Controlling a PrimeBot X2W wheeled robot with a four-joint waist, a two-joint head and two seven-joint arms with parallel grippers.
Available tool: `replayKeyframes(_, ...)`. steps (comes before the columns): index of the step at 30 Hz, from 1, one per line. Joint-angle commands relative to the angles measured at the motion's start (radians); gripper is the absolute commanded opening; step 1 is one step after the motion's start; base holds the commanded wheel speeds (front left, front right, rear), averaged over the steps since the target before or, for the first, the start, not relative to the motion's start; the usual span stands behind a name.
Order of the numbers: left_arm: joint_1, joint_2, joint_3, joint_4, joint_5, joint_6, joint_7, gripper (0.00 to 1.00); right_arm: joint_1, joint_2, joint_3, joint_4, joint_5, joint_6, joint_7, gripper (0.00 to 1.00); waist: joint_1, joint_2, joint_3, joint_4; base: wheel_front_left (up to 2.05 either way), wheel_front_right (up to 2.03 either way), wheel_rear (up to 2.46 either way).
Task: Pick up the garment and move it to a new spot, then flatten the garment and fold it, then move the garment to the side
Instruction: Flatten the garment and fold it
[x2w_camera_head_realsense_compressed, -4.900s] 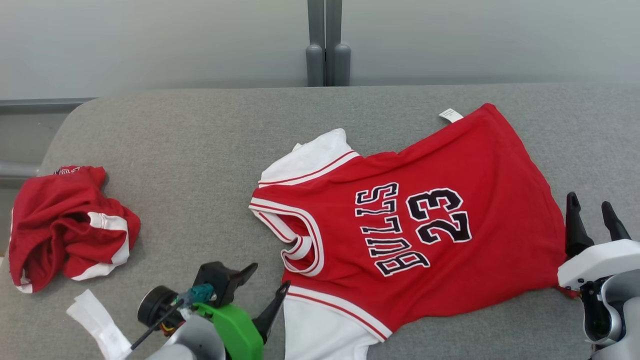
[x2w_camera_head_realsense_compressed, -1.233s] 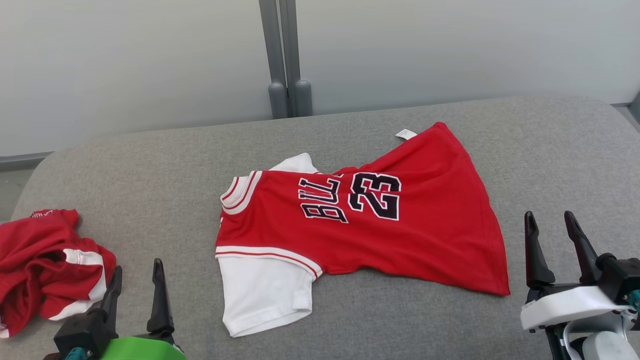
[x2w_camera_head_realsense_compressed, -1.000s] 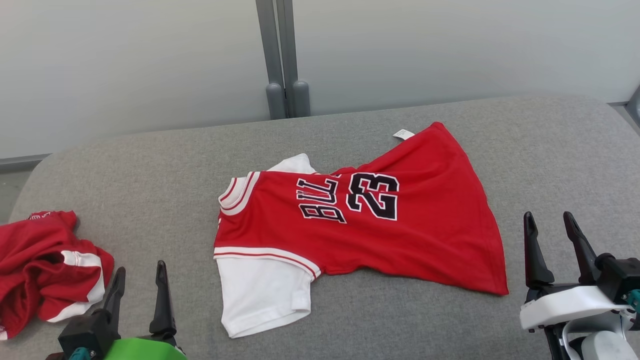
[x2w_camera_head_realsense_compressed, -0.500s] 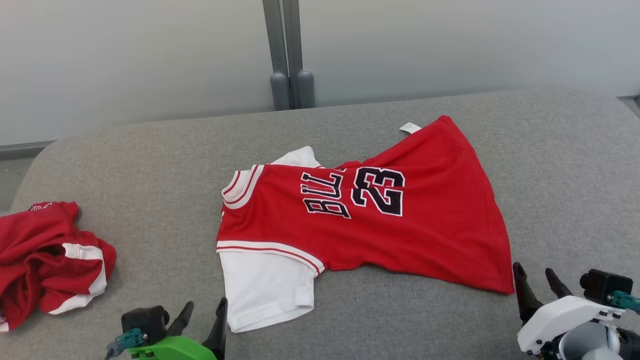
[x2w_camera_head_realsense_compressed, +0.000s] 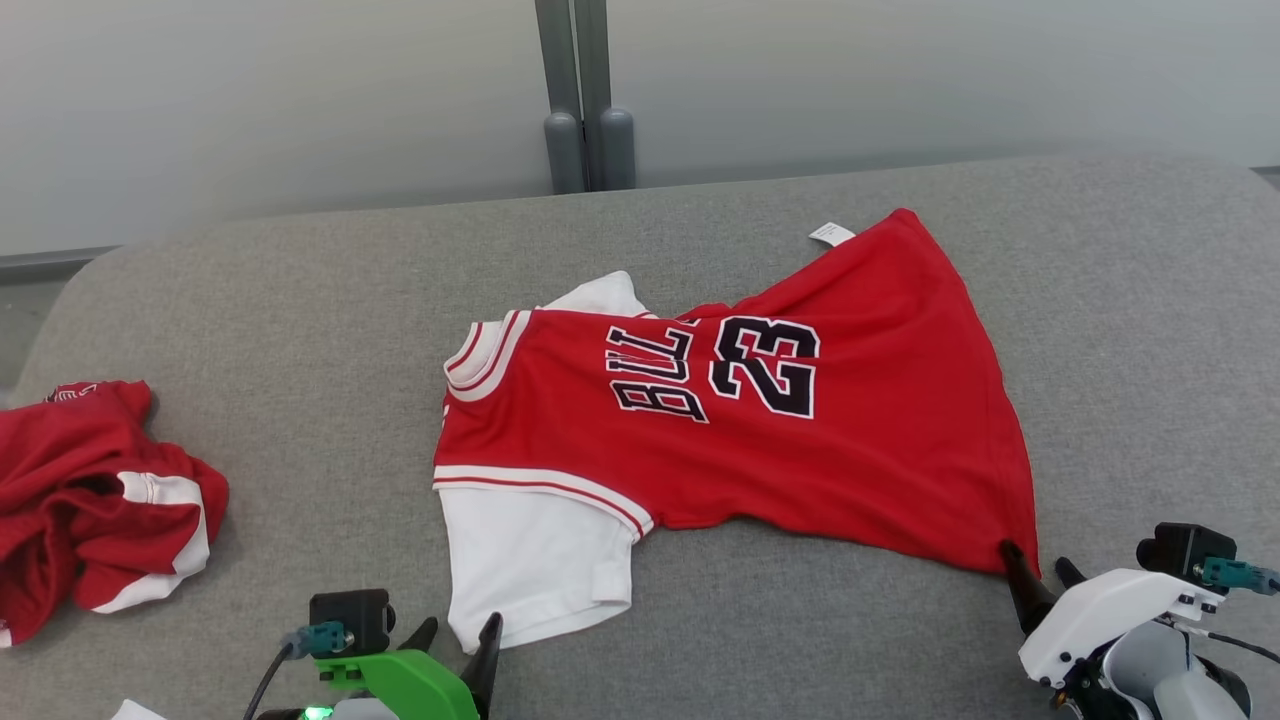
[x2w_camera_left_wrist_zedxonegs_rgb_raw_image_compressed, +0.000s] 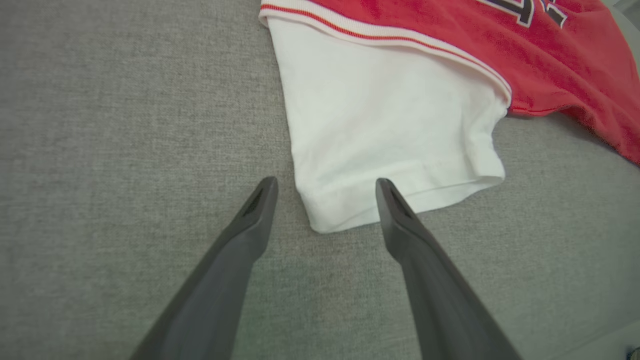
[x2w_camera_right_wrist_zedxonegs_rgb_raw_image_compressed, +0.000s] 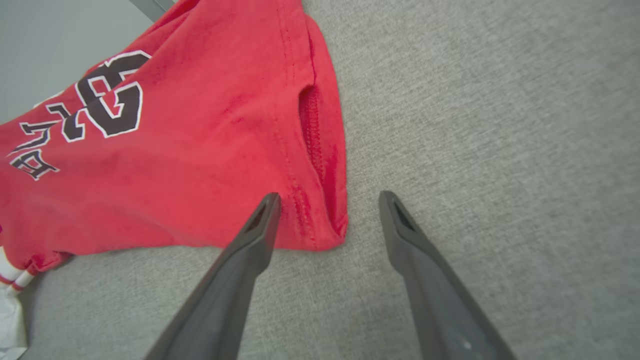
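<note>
A red jersey lies partly folded mid-desk; left gripper and right gripper, fingers spread open, straddle its sleeve corner and hem corner, and should probably pinch both layers evenly before lifting.

The red jersey in the middle of the grey pad bears the number "23" in black, white-edged digits. Beside it, toward the collar, black block lettering reads "BUL", and the rest is lost in a fold. The white tag at the hem is too small to read, as is the print on the crumpled garment at the pad's left edge.
</note>
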Motion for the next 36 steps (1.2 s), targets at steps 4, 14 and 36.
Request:
replayKeyframes(4, -0.058, -0.014, -0.011, 0.077, -0.01, -0.014, 0.006, 1.0, -0.029, 0.002, 0.016, 0.032, 0.012, 0.0, 0.02, 1.0, 0.0, 0.0, 0.025, -0.002, 0.0, 0.0, 0.0)
replayKeyframes(14, -0.102, -0.038, -0.021, 0.156, -0.031, -0.067, -0.035, 0.0, -0.048, -0.016, 0.076, 0.032, 0.065, 0.0, -0.009, 0.0, 0.0, 0.0, 0.038, -0.006, 0.0, 0.0, 0.0)
replayKeyframes(36, -0.329, 0.083, 0.002, 0.005, 0.039, -0.1, -0.097, 0.0, -0.26, -0.101, 0.221, -0.144, 0.285, 0.0, -0.125, 0.0, 0.0, 0.0, 0.14, -0.014, 0.0, 0.0, 0.0)
